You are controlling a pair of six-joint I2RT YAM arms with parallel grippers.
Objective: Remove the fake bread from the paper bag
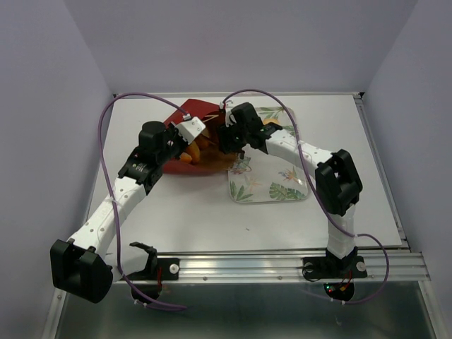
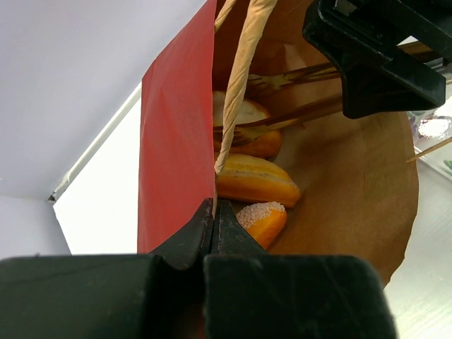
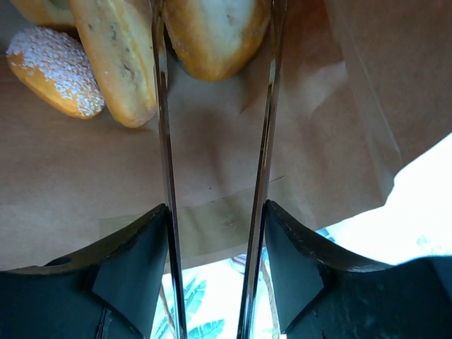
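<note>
The dark red paper bag [image 1: 185,111] lies on its side with its mouth open toward the right. My left gripper [image 2: 213,212] is shut on the edge of its red wall [image 2: 176,141], next to a loop handle [image 2: 240,78]. Inside lie an oblong loaf [image 2: 254,180], a sugar-topped piece [image 2: 263,219] and a bun [image 2: 247,127]. My right gripper [image 3: 215,212] is part open around metal tongs [image 3: 164,141] and sits at the bag's mouth [image 1: 227,138]. The tong arms flank the bun [image 3: 215,32]. The loaf [image 3: 116,56] and the sugared piece [image 3: 53,70] lie to its left.
The leaf-patterned tray [image 1: 282,191] lies right of the bag, under my right arm, and shows below the tongs in the right wrist view [image 3: 212,296]. Purple cables arch over both arms. The white table is walled on three sides.
</note>
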